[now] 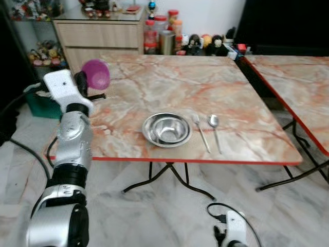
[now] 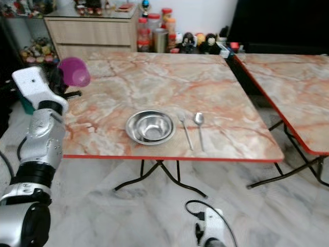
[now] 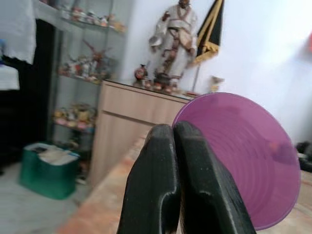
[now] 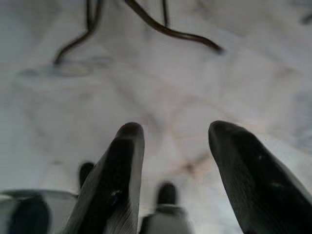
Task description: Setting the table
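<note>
Marble-top folding table [image 1: 169,82] already set: steel bowl [image 1: 166,129], fork [image 1: 200,131], spoon [image 1: 214,128] at its 3 o'clock. Left gripper [image 3: 173,141] pinching purple cup [image 1: 96,73] by rim, over table's 9 o'clock edge. Thin grip, could slip, drop floorward. Right gripper [image 4: 175,146] spread, idle over floor.

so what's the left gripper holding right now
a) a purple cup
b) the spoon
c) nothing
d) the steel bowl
a: the left gripper has its fingers pinched shut on the rim of the purple cup, raised over the table's left edge, while the steel bowl and spoon lie on the marble table.
</note>
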### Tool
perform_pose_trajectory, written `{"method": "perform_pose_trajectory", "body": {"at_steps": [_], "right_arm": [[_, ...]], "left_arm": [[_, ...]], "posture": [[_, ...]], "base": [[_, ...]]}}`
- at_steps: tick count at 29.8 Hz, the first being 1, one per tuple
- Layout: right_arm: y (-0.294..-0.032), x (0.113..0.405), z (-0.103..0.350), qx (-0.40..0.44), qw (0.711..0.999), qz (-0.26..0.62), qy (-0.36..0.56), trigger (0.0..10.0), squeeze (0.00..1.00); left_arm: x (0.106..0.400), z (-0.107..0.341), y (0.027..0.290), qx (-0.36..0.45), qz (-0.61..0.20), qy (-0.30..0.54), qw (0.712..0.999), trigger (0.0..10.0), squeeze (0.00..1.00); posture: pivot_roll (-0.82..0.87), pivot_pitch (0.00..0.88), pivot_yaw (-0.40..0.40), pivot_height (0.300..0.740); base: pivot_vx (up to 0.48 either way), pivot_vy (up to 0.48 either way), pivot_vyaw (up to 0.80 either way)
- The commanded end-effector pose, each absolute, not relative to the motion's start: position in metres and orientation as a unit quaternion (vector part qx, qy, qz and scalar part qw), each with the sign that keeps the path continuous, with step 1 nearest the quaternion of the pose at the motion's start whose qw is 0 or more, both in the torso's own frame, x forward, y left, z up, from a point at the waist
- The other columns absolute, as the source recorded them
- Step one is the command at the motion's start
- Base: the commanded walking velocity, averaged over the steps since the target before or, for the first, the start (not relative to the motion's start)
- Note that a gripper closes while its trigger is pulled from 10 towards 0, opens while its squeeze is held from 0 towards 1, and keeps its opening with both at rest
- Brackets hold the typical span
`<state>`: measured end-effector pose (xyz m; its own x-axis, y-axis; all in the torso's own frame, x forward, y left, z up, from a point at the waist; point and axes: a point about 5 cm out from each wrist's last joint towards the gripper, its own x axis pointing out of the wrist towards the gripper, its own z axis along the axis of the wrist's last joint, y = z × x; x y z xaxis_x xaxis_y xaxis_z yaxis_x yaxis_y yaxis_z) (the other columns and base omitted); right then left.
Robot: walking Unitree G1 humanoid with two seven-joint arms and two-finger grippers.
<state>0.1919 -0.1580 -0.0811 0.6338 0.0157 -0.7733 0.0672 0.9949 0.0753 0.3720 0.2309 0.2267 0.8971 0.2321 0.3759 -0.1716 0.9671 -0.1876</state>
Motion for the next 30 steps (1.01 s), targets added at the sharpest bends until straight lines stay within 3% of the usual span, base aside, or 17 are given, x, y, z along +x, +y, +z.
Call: {"method": "perform_pose_trajectory", "body": {"at_steps": [1, 18, 30], "right_arm": [[-0.171, 0.19, -0.081, 0.039, 0.902, -0.03, 0.429, 10.0, 0.0], [-0.174, 0.172, -0.089, 0.039, 0.893, -0.036, 0.447, 10.0, 0.0], [-0.177, 0.169, -0.09, 0.042, 0.891, -0.044, 0.449, 10.0, 0.0]], "left_arm": [[0.375, 0.228, 0.217, -0.076, 0.083, -0.201, 0.973, 10.0, 0.0], [0.375, 0.227, 0.216, -0.076, 0.079, -0.197, 0.974, 10.0, 0.0], [0.382, 0.226, 0.212, -0.071, 0.072, -0.175, 0.979, 10.0, 0.0]], "posture": [[-0.03, 0.0, -0.033, 0.74], [-0.03, 0.0, -0.026, 0.74], [-0.04, 0.0, -0.023, 0.74]], "base": [[0.341, 0.0, 0.0], [0.336, 0.0, 0.0], [0.0, 0.0, 0.0]]}}
